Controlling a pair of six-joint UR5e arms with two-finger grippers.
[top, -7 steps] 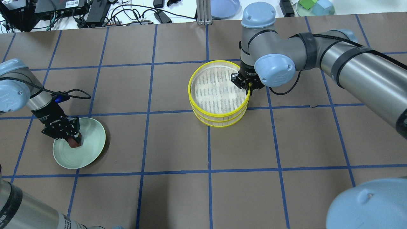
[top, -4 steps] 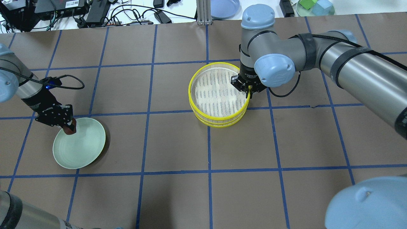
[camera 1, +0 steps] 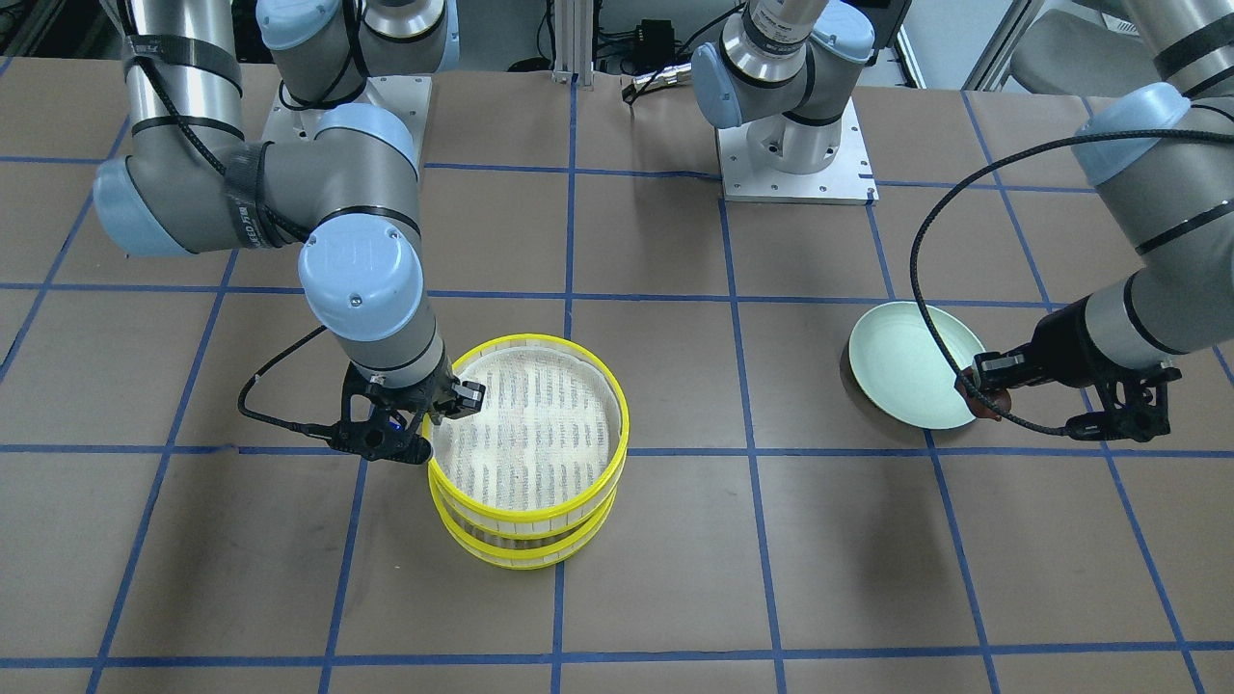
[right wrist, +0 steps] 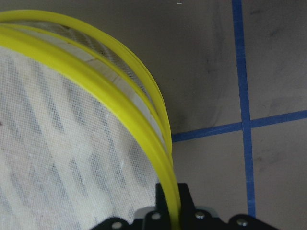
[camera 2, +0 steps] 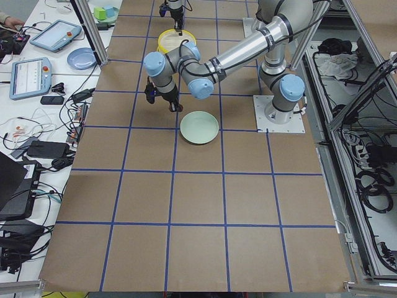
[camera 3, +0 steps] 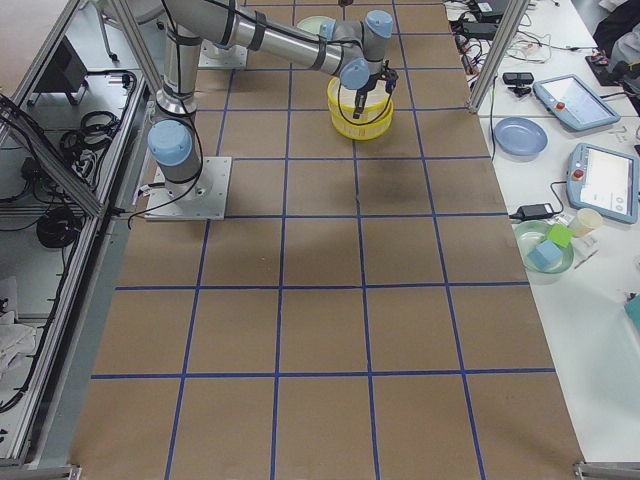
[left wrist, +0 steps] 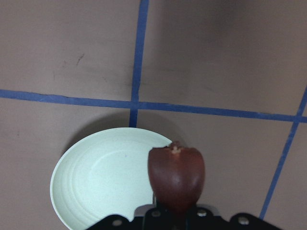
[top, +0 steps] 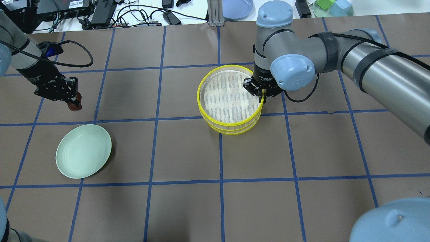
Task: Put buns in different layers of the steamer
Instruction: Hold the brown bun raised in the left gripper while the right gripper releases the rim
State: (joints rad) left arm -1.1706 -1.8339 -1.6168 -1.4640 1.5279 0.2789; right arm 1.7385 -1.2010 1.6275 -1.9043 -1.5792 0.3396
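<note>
Overhead exterior view: the dark bun (top: 75, 104) is gripped between the closed fingers of the left gripper (top: 72, 99), its long axis running out along them, clear of the table. The steamer layers (top: 231, 131) lie well apart to that gripper's right, and the right gripper (top: 261, 96) is clamped on the rim of the upper layer (top: 198, 95). The green plate (top: 84, 151) lies near, robotward. No cream bun is seen.

We see brown paper-covered table (top: 188, 151) gridded with blue tape lines (top: 188, 182); beyond it, white bench (top: 193, 8) strewn with black cables (top: 141, 13), round blue plate (top: 237, 8), aluminium post (top: 212, 13).
</note>
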